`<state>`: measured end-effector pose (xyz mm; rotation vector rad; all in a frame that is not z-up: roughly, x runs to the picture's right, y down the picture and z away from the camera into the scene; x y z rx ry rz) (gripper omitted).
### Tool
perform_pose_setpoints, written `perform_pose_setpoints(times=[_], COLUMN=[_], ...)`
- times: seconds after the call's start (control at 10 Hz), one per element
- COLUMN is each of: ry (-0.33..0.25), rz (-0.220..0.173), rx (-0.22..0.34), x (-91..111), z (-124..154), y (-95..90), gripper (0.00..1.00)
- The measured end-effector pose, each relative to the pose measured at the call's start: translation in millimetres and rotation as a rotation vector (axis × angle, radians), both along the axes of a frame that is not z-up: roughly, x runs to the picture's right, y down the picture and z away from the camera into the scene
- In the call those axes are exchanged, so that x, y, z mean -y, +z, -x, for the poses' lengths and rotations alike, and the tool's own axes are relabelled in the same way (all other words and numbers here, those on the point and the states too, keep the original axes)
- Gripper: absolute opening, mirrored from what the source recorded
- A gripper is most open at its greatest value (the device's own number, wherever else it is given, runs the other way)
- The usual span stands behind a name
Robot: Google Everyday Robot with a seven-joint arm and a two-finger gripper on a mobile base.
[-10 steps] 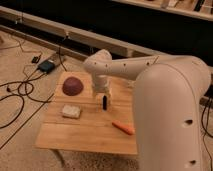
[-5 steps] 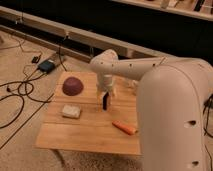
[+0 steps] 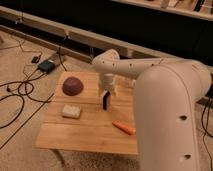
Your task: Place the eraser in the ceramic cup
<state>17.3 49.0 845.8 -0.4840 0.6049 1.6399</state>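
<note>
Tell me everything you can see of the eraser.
The eraser is a small, slim rectangular block, dark navy to black, with a matte look and no markings that can be made out. It is upright, and its lower end seems to rest on the wooden table, near the middle. The gripper hangs open right at its top end. Whether the gripper touches the eraser cannot be told. No other object touches it.

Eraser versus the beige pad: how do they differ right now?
The eraser is dark and slim; the pad is pale and broader. The eraser is upright, directly under the hand at the middle of the table; the pad lies flat toward the table's left edge in view. Both are rectangular blocks.
</note>
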Motion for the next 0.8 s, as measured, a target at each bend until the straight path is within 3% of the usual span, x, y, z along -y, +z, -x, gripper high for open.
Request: perform_pose_setpoints(times=[0.2,0.8], ry=[-0.002,0.02], rz=[0.014,0.02], rx=[-0.003,0.007], x=[-2.6,-2.1], z=[0.6,5.8], y=[7.0,10.1], gripper=[0.61,0.05])
